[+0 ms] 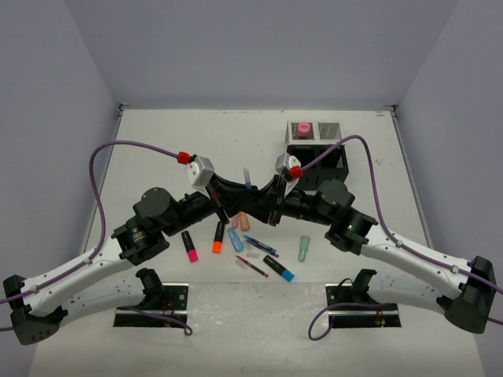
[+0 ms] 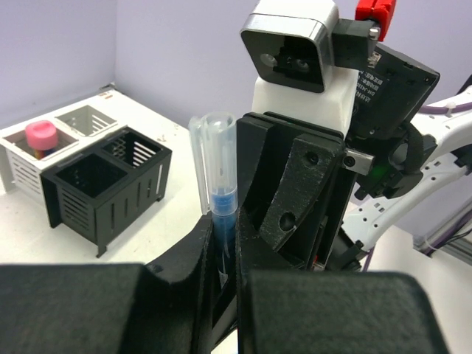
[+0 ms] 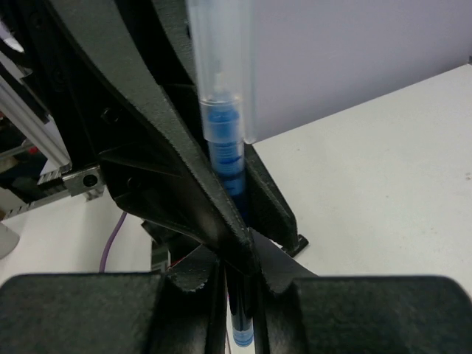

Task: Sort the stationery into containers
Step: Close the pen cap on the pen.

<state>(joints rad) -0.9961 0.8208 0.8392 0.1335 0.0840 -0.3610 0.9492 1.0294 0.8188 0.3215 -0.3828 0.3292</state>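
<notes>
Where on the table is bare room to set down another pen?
Free: the far-left table, left of the organizer; the near strip between the arm bases. Crowded: the centre, where left gripper and right gripper hold the blue pen by loose highlighters.

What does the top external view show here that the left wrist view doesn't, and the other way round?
Only top external: loose stationery on the table, such as the pink highlighter, orange highlighter and mint highlighter.

Only left wrist: a close look at the blue pen, with its clear cap, pinched in the left gripper.

Both: the pen upright where the left gripper and the right gripper meet, and the organizer with the pink glue stick in a pale compartment.
</notes>
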